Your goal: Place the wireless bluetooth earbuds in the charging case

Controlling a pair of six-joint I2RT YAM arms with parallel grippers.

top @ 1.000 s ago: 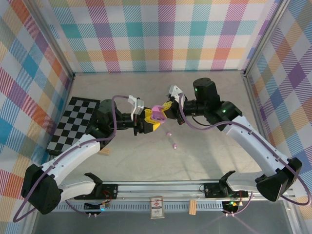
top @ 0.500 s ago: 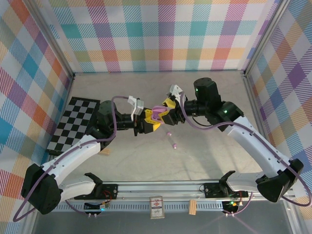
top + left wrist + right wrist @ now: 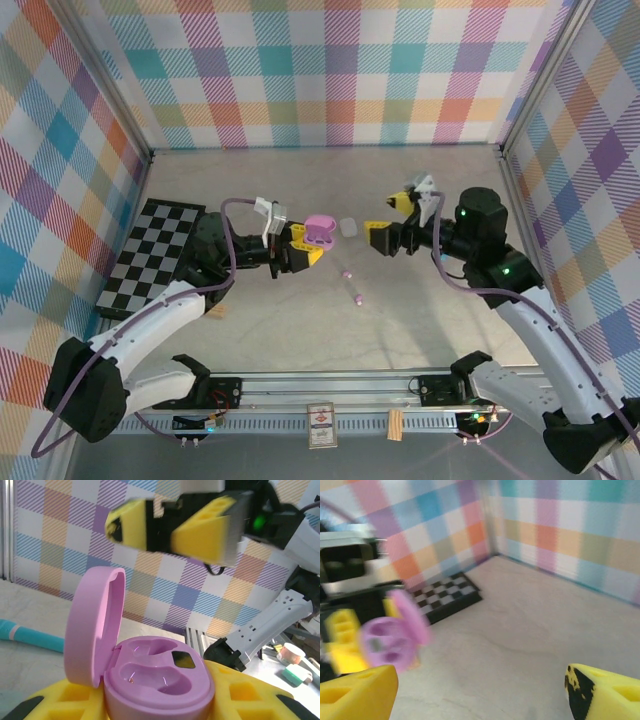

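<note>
Two pink earbuds (image 3: 357, 298) lie loose on the desk (image 3: 420, 320), close together, nearer the arm bases than either claw and apart from both. The left claw (image 3: 303, 245) grips the pink charging case (image 3: 320, 230) by its base, lid hinged upright, both wells exposed. The right claw (image 3: 390, 220) stands with jaws wide, holding nothing, facing the case from the right, well apart from it.

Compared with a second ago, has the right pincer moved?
Yes. The right pincer has pulled back rightward, farther from the checkerboard mat and off the pink case.
</note>
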